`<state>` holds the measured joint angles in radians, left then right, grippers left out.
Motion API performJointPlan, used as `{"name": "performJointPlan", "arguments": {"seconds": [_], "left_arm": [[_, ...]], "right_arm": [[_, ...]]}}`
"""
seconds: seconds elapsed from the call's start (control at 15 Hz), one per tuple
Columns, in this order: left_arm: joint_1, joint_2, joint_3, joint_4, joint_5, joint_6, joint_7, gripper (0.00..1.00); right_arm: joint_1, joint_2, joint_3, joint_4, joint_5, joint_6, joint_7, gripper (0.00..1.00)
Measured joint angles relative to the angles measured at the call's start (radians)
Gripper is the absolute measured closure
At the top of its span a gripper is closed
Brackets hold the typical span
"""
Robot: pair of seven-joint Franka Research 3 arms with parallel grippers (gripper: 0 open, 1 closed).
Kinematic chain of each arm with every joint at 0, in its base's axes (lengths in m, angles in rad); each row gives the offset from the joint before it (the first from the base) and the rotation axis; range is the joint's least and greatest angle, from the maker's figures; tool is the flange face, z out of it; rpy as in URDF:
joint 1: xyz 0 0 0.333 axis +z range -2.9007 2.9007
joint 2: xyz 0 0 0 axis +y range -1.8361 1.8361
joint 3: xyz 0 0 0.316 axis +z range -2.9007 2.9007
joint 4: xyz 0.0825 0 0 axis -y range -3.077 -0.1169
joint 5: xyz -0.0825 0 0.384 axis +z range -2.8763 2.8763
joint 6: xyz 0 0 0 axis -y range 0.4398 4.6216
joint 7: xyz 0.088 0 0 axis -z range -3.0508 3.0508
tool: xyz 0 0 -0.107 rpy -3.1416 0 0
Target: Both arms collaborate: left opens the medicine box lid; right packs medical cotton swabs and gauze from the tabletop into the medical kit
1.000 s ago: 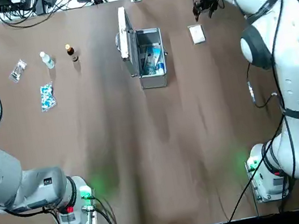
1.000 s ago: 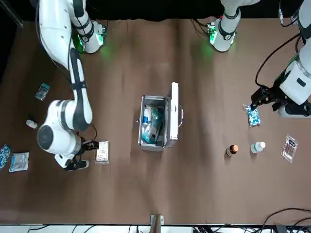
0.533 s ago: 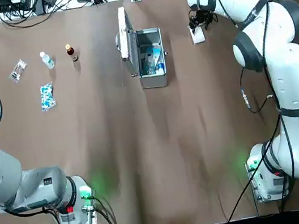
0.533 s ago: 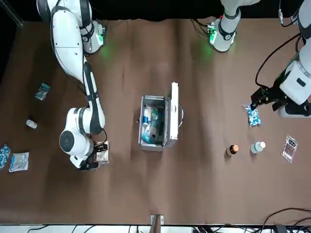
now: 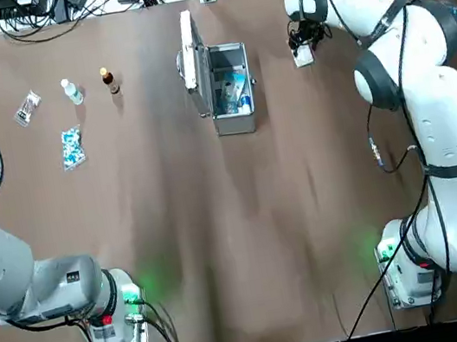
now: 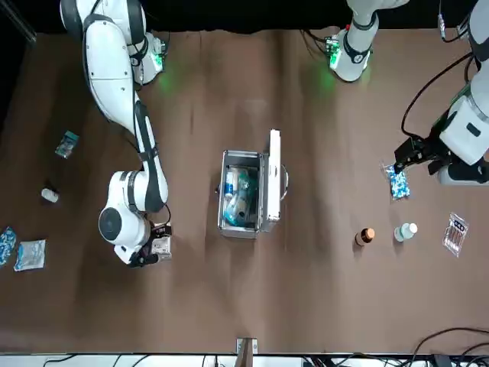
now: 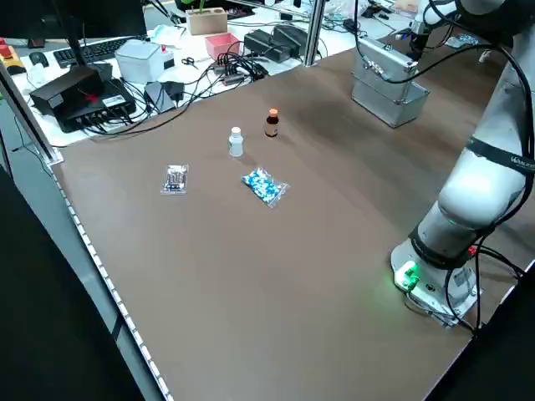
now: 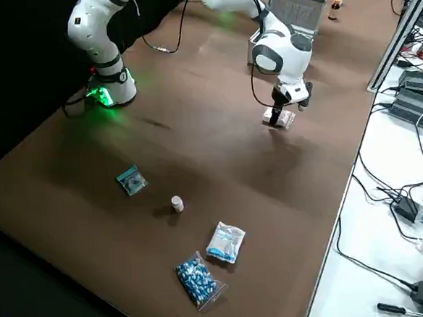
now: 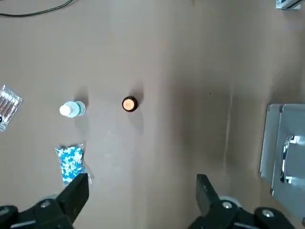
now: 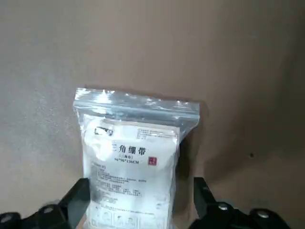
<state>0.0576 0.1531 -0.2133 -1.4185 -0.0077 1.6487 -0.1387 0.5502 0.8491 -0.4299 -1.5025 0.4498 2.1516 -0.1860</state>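
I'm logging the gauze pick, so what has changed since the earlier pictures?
The right gripper has come down toward the white packet and is now over it with open jaws; nothing has been taken hold of or let go. The packet, the case with its lid open, and the left gripper stayed put.

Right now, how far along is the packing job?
Done: the lid is open, and a blue-and-white packet lies in the kit.
In hand: the right gripper is open around the gauze, which is on the table.
Left: grip the gauze and put it in the kit. The left gripper is open, away from the kit.
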Motion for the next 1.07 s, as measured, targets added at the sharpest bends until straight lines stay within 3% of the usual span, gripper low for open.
{"name": "performJointPlan", "arguments": {"seconds": [0.13, 0.27, 0.4, 0.6, 1.07], "left_arm": [[0.000, 0.000, 0.000, 0.000, 0.000, 0.000, 0.000, 0.00], [0.000, 0.000, 0.000, 0.000, 0.000, 0.000, 0.000, 0.00], [0.000, 0.000, 0.000, 0.000, 0.000, 0.000, 0.000, 0.00], [0.000, 0.000, 0.000, 0.000, 0.000, 0.000, 0.000, 0.00], [0.000, 0.000, 0.000, 0.000, 0.000, 0.000, 0.000, 0.00]], "right_arm": [[0.002, 0.002, 0.003, -0.001, 0.000, 0.000, 0.034, 0.10], [0.009, 0.002, 0.005, 0.000, 0.000, 0.000, 0.060, 0.28], [0.013, 0.002, 0.005, 0.000, 0.000, 0.000, 0.067, 0.32], [0.013, -0.005, 0.001, 0.003, 0.000, -0.008, 0.080, 0.54], [0.025, -0.010, 0.006, 0.024, 0.019, -0.047, 0.188, 0.60]]}}
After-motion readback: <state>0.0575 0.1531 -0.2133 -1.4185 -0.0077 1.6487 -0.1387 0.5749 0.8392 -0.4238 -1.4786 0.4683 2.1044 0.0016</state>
